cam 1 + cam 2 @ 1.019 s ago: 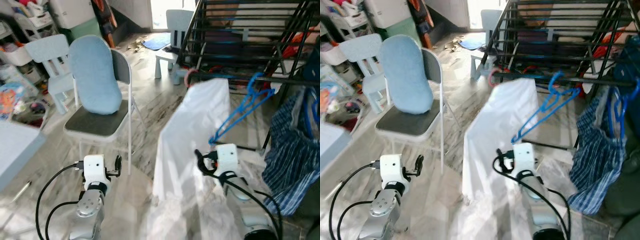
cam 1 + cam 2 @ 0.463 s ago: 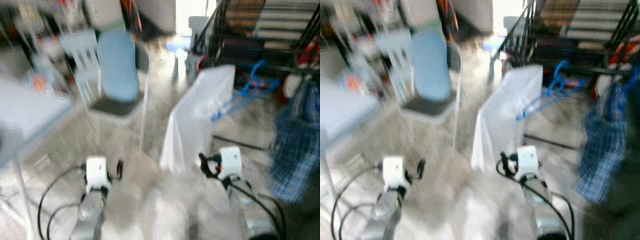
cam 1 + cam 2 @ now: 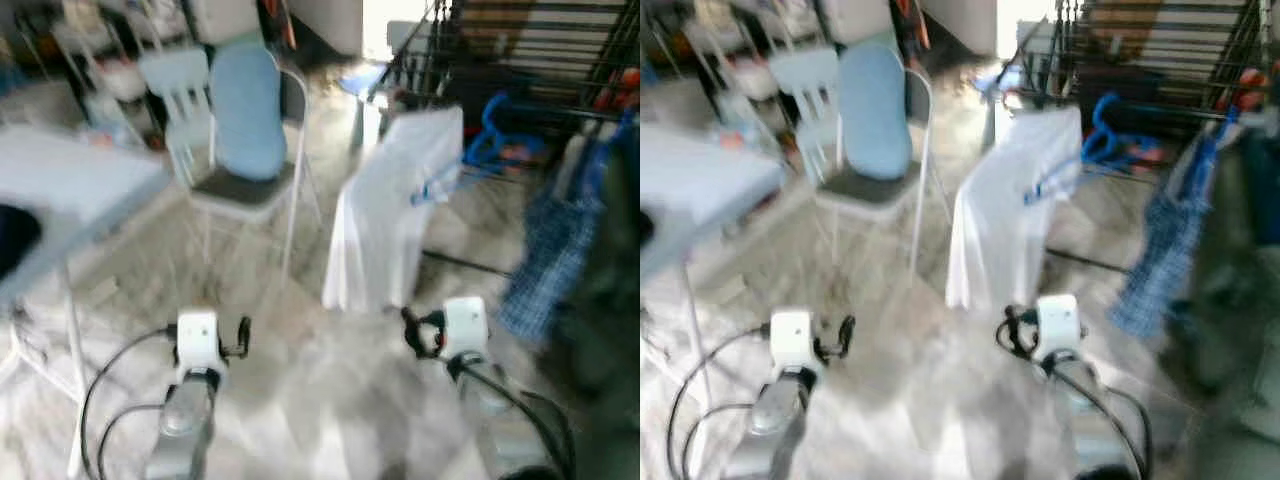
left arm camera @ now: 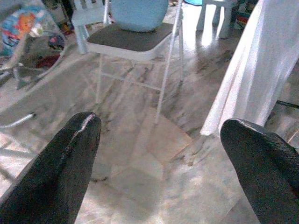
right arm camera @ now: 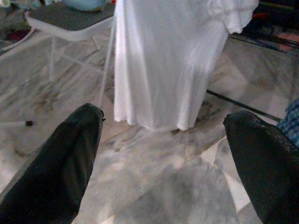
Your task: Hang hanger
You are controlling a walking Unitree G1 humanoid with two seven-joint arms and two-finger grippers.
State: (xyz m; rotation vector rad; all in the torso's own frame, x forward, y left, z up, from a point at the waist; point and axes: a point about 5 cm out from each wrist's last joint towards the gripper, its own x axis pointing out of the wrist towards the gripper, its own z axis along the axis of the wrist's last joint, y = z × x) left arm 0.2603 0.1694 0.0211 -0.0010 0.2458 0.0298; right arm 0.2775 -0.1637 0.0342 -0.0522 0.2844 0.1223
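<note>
Left eye view, blurred: white garment (image 3: 395,215) hangs upper centre, blue hanger (image 3: 490,135) upper right. Left gripper (image 4: 159,154) and right gripper (image 5: 163,149) spread wide, empty.

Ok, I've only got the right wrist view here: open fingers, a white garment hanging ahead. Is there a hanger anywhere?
Observer: Yes, a blue hanger sits at the black rack, just right of the white garment. The blur hides how it hooks on.
Operator: And the left arm?
Observer: The left gripper is open, low over the floor, holding nothing.
Operator: Anything off to the robot's left?
Observer: A white table, beside the folding chair.
</note>
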